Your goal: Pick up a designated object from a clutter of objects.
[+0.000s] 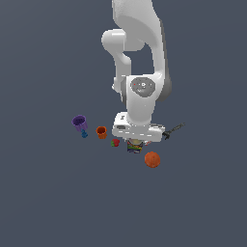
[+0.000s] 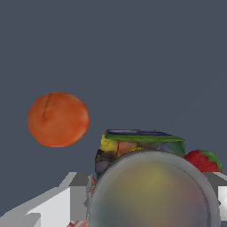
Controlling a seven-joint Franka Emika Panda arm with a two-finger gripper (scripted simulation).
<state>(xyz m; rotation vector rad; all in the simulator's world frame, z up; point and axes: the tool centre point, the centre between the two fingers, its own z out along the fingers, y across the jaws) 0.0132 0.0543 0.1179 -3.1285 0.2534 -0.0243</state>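
The can (image 1: 135,147) stands among the clutter, directly under my hand. In the wrist view its silvery-grey top (image 2: 153,190) fills the foreground, with the blue, green and yellow label (image 2: 142,145) behind it. My gripper (image 1: 135,141) is lowered over the can. A grey finger (image 2: 79,195) lies against one side of it and the other finger (image 2: 218,195) against the opposite side. The jaws look closed on the can, which sits at about the ball's level.
An orange ball (image 1: 152,159) lies close beside the can and also shows in the wrist view (image 2: 58,119). A tiny red fruit (image 1: 115,143) sits on the can's other side. An orange cup (image 1: 101,132), a purple cup (image 1: 79,122) and a black tool (image 1: 174,129) lie around.
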